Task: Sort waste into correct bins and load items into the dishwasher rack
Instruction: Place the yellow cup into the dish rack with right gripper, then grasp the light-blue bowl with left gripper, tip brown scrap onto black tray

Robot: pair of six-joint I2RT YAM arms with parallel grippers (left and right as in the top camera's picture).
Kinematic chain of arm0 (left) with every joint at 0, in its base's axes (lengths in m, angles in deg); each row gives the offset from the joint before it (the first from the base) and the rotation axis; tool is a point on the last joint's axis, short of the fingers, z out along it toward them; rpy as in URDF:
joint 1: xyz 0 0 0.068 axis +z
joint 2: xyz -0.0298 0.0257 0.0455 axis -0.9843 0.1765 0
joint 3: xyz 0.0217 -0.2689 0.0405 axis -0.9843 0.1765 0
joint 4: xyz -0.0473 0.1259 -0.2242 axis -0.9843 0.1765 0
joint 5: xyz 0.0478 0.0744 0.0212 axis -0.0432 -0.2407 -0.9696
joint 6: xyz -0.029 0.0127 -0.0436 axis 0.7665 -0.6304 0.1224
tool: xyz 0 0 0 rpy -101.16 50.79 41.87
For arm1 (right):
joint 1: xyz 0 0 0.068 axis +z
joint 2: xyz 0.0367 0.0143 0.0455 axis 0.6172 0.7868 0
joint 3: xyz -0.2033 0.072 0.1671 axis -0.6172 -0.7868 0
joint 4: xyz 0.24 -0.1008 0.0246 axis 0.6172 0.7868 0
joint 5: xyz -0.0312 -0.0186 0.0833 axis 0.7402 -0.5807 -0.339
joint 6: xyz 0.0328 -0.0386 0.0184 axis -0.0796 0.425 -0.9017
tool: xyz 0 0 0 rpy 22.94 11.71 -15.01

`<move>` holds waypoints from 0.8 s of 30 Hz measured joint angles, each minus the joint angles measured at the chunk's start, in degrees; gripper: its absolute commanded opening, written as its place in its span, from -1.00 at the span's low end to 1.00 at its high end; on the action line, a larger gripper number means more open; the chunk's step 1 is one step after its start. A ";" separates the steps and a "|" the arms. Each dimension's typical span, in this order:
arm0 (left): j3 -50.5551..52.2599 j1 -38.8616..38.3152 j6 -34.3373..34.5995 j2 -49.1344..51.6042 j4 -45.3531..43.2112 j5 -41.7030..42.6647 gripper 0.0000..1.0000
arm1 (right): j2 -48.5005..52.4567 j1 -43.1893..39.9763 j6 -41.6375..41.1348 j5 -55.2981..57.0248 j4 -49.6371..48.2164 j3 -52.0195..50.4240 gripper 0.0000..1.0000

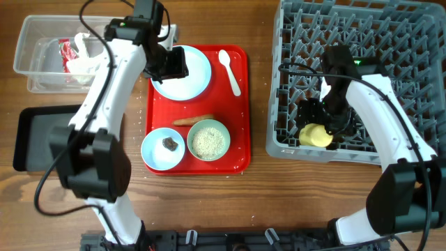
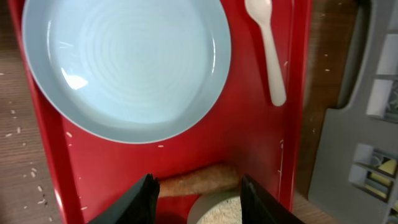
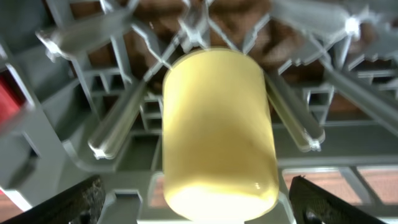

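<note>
Here, a smooth cylindrical yellow cup (image 3: 217,130) lies in the pegged grey rack (image 3: 118,124).

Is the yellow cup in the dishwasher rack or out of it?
In. The yellow cup sits among pegs of the grey rack.

The left arm (image 1: 111,66) hides part of the plate (image 1: 195,77); rack pegs (image 3: 118,127) around the cup (image 3: 217,124) blur.

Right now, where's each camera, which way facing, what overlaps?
Overhead: above the table, straight down on red tray, dishwasher rack; left arm, right arm show.
Left wrist: over the tray, looking down at plate, spoon, carrot stick; jaws open, tips at bottom edge.
Right wrist: inside the rack, facing yellow cup; jaws wide apart at bottom corners.
Shared: overhead and left wrist both see plate, spoon, stick.
</note>
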 measured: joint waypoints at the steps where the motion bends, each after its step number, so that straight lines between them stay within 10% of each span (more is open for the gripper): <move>1: 0.00 -0.07 -0.02 -1.40 0.35 -0.09 -0.11 | -0.02 0.00 0.00 0.00 1.20 0.42 0.97; 7: 0.00 -7.15 5.14 -5.40 6.47 -2.08 -0.19 | -5.64 0.00 0.46 -0.04 1.79 17.94 1.00; 13: 7.89 -13.79 24.06 -5.44 12.02 -13.79 -0.81 | -6.14 0.00 3.08 -5.84 -5.29 19.32 0.99; 18: 17.84 -13.22 34.69 -5.70 5.20 -18.47 -0.53 | -6.14 0.00 4.81 -7.23 -5.35 19.32 1.00; 21: 20.83 -10.45 39.08 -5.70 3.63 -21.46 0.35 | -6.14 0.00 4.94 -7.54 -5.35 19.32 0.99; 24: 24.83 -6.71 40.48 -5.92 -2.80 -21.75 -0.05 | -6.14 0.00 4.94 -7.58 -5.35 19.32 0.99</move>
